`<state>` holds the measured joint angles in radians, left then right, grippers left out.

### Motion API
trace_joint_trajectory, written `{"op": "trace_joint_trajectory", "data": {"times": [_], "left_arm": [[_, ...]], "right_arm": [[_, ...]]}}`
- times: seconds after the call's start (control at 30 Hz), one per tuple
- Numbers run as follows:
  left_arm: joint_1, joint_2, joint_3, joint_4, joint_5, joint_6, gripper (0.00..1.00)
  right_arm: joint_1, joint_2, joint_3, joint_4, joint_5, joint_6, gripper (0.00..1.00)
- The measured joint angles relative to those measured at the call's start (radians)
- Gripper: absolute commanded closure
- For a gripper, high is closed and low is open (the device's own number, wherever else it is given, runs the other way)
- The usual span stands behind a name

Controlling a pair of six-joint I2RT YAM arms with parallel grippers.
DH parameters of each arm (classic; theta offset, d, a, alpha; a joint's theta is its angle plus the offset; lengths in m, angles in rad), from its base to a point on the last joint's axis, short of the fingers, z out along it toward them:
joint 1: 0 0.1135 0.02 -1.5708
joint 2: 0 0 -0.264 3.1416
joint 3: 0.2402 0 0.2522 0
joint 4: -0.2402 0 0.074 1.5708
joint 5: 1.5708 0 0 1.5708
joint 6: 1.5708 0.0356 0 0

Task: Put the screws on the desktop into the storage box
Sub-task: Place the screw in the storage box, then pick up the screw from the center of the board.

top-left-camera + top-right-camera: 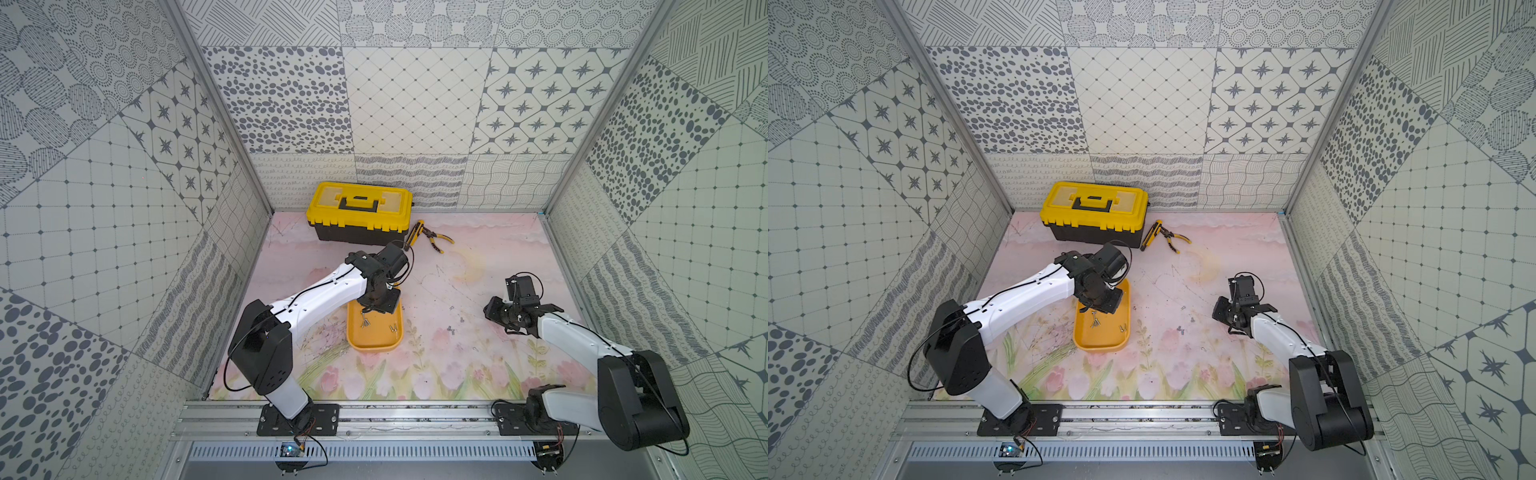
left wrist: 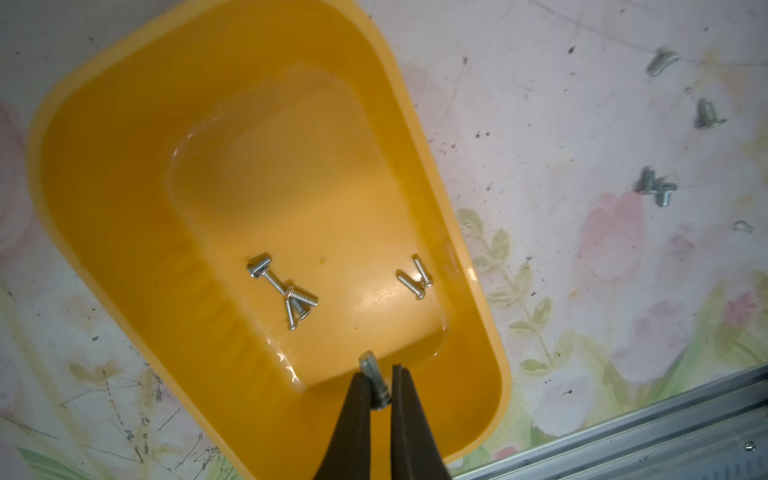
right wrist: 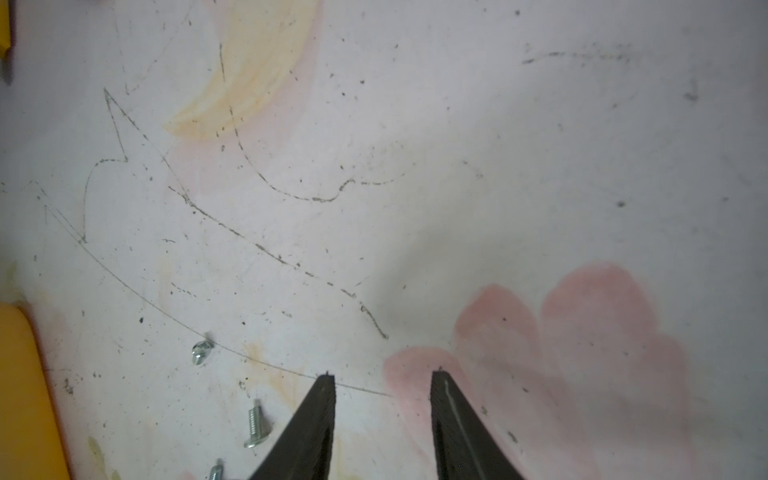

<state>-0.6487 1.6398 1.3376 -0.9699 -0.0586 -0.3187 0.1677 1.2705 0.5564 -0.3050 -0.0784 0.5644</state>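
Note:
The yellow-orange storage box [image 1: 374,340] [image 1: 1100,338] lies on the pink flowered desktop [image 1: 478,365], left of centre. My left gripper [image 2: 380,368] hangs over its far end, shut on one small silver screw [image 2: 376,380] that stands upright between the fingertips. Several screws lie inside the box, a cluster [image 2: 286,295] and a pair [image 2: 415,276]. Loose screws [image 1: 451,330] [image 1: 1180,329] [image 2: 656,189] rest on the desktop between the box and my right gripper [image 3: 382,374]. That gripper is open just above the desktop with nothing between its fingers; three screws [image 3: 255,424] [image 3: 202,351] lie beside it.
A yellow-and-black toolbox [image 1: 359,212] stands at the back wall, with yellow-handled pliers [image 1: 434,239] and a knife [image 1: 415,233] next to it. Patterned walls enclose three sides. A metal rail [image 1: 415,415] runs along the front edge.

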Motion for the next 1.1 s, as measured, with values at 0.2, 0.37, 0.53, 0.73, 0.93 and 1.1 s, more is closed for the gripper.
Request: {"op": "trace_joint_trajectory", "data": {"times": [0.2, 0.37, 0.53, 0.73, 0.93, 1.1], "left_arm": [[0.042, -0.017, -0.063, -0.009, 0.000, -0.019, 0.41], [0.049, -0.117, -0.102, 0.003, -0.004, -0.018, 0.40], [0.050, -0.279, -0.185, 0.033, -0.016, -0.010, 0.40], [0.050, -0.416, -0.249, 0.054, -0.061, -0.002, 0.40], [0.050, -0.471, -0.272, 0.066, -0.119, 0.001, 0.40], [0.050, -0.481, -0.277, 0.066, -0.155, 0.001, 0.40]], "right_arm": [[0.000, 0.000, 0.000, -0.002, -0.011, -0.001, 0.57], [0.023, -0.003, 0.016, -0.043, -0.029, -0.006, 0.56], [0.105, -0.010, 0.080, -0.134, -0.023, -0.024, 0.55], [0.247, 0.021, 0.191, -0.252, 0.041, -0.026, 0.54], [0.347, 0.134, 0.310, -0.332, 0.123, -0.012, 0.51], [0.385, 0.201, 0.357, -0.383, 0.171, 0.006, 0.51]]}}
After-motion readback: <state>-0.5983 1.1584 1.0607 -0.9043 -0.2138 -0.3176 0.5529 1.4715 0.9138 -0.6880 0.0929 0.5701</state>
